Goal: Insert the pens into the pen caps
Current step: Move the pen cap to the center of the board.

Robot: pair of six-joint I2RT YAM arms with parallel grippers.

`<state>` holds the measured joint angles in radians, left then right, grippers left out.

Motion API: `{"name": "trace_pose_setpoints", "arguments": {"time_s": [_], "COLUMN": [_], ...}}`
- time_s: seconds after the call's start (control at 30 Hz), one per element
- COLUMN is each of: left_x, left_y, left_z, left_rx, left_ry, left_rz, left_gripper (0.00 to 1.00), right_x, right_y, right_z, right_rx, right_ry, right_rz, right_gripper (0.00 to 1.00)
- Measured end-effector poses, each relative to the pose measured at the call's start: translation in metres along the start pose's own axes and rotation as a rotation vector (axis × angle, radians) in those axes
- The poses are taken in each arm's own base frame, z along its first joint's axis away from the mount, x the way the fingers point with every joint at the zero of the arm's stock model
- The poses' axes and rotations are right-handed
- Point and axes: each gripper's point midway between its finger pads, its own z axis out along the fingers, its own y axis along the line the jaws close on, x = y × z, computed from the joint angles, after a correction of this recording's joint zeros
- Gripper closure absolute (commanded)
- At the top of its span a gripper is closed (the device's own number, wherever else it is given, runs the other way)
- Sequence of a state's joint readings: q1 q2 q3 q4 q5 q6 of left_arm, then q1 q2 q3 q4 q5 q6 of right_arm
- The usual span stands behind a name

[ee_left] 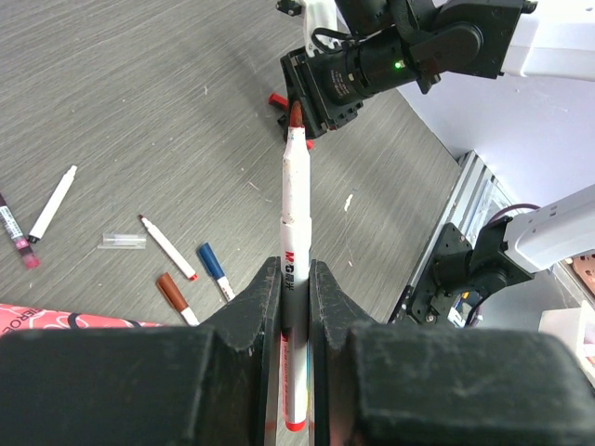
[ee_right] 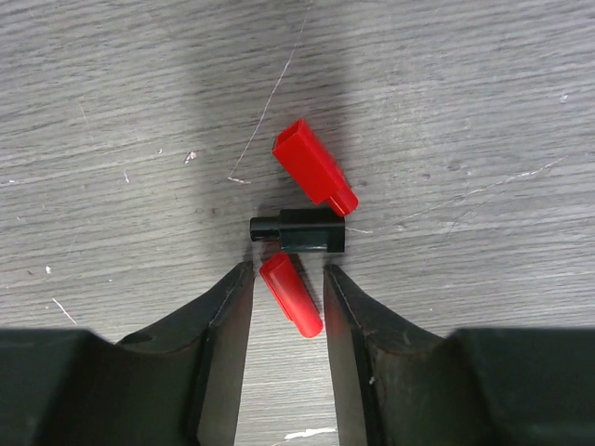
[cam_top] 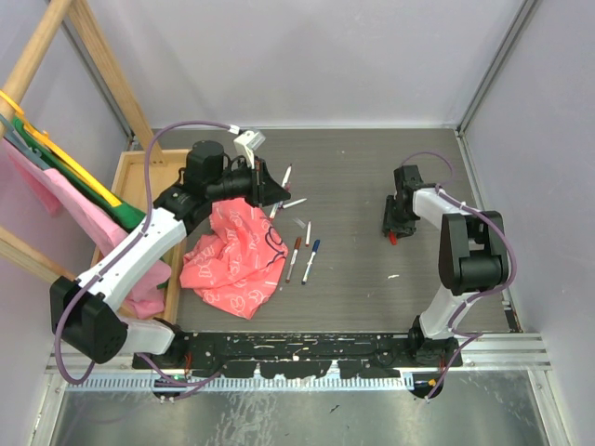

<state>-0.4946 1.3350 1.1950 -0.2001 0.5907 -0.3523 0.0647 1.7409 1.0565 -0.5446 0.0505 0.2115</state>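
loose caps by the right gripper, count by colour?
red caps: 2
black cap: 1
Total: 3

Little legible print
The white pen (ee_left: 296, 214) carries a small red logo block with a white "M", beside dark characters too small to read; white lettering on the pink cloth (ee_left: 56, 321) is cut off and illegible
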Motion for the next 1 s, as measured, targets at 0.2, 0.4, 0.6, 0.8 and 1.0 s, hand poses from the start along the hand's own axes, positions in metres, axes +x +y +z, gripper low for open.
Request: {"name": "trace_pose_setpoints", "arguments": {"time_s": [0.2, 0.4, 0.6, 0.8, 1.0], "left_x": [-0.002, -0.005, -0.006, -0.006, -0.008], "left_y": [0.001, 0.000, 0.000, 0.002, 0.005], "left_z": [-0.001, -0.001, -0.001, -0.002, -0.002], "left_rx": [-0.002, -0.001, -0.001, -0.008, -0.025], "left_ry": [-0.004, -0.012, -0.012, -0.015, -0.022], "left_rz": [0.001, 0.005, 0.005, 0.003, 0.003], "left_gripper": [1.00, 1.00, 1.00, 1.00, 1.00], "right_x": [0.003, 0.006, 0.013, 0.023, 0.041], "right_y": [0.005, 0.017, 0.054, 0.114, 0.141], "right_z": [0.000, -0.003, -0.018, -0.052, -0.056], "right_rx": [-0.005, -0.020, -0.068, -0.162, -0.181], "right_ry": [0.005, 0.006, -0.022, -0.111, -0.115], "right_rz": [-0.024, -0.057, -0.128, -0.210, -0.242], "right_gripper": [0.74, 0.81, 0.82, 0.82, 0.82]}}
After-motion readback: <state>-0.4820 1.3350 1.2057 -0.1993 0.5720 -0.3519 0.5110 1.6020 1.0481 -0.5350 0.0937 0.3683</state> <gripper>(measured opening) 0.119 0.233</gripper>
